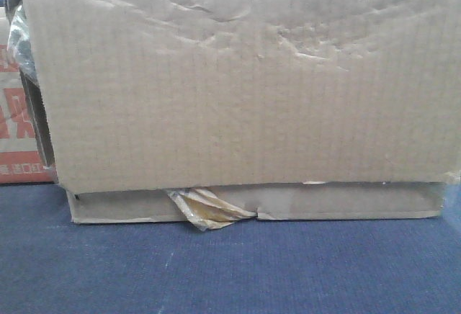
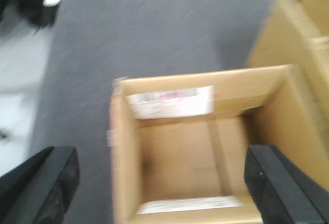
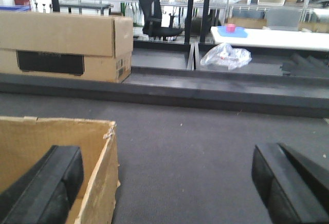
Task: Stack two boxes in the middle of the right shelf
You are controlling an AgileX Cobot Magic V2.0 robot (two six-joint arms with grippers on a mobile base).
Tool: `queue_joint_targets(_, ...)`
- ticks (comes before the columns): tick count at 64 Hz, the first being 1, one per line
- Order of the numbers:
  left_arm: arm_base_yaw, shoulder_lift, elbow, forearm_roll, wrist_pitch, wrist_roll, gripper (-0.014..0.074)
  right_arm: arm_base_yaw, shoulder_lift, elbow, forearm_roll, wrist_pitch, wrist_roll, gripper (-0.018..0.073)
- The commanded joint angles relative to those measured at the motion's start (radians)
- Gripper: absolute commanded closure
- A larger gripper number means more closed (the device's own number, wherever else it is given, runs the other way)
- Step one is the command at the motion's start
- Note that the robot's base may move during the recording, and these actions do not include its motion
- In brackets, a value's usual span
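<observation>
An open cardboard box with white labels on its flaps stands on grey carpet, straight below my left gripper. That gripper is open, its fingers wide apart, and it holds nothing. A second cardboard box stands to its upper right. In the right wrist view my right gripper is open and empty. Its left finger is over an open box's corner, its right finger over bare carpet. A large cardboard box fills the front view, close up.
A closed brown box sits on a low dark ledge at the far left. A clear plastic bag, a white table and an office chair lie beyond. A red-printed box shows at the front view's left edge.
</observation>
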Motion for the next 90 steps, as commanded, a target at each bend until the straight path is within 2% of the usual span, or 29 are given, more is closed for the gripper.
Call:
queue_joint_targets(1, 0.052, 0.082, -0.063, -0.003, 0.081, 0.060, 0.0047, 0.010, 0.004, -0.008, -0.009, -0.011, 0.000, -0.0010)
queue_joint_targets(10, 0.090, 0.201, -0.079, -0.010, 0.094, 0.098, 0.0047, 0.027, 0.019, -0.008, -0.009, -0.011, 0.000, -0.0010)
queue_joint_targets(21, 0.098, 0.344, -0.079, -0.010, 0.096, 0.107, 0.0047, 0.034, 0.019, -0.008, -0.009, -0.008, 0.000, -0.0010)
queue_joint_targets(33, 0.098, 0.466, -0.079, -0.074, 0.089, 0.107, 0.0048, 0.034, 0.019, -0.008, -0.009, -0.008, 0.000, -0.0010)
queue_joint_targets(49, 0.098, 0.504, -0.079, -0.076, 0.079, 0.107, 0.0056, 0.034, 0.019, -0.008, -0.009, 0.011, 0.000, -0.0010)
queue_joint_targets(56, 0.098, 0.504, -0.079, -0.076, 0.075, 0.107, 0.0157, 0.034, 0.019, -0.008, -0.009, 0.016, 0.000, -0.0010)
queue_joint_targets(60, 0.098, 0.504, -0.079, -0.076, 0.075, 0.107, 0.0286, 0.034, 0.019, -0.008, -0.009, 0.016, 0.000, -0.0010)
queue_joint_targets(70, 0.098, 0.502, -0.079, -0.076, 0.075, 0.107, 0.0706, 0.034, 0.019, -0.008, -0.009, 0.022, 0.000, -0.0010)
queue_joint_targets(90, 0.105, 0.416, -0.084, -0.076, 0.077, 0.100, 0.0708, 0.034, 0.019, -0.008, -0.009, 0.043, 0.000, -0.0010)
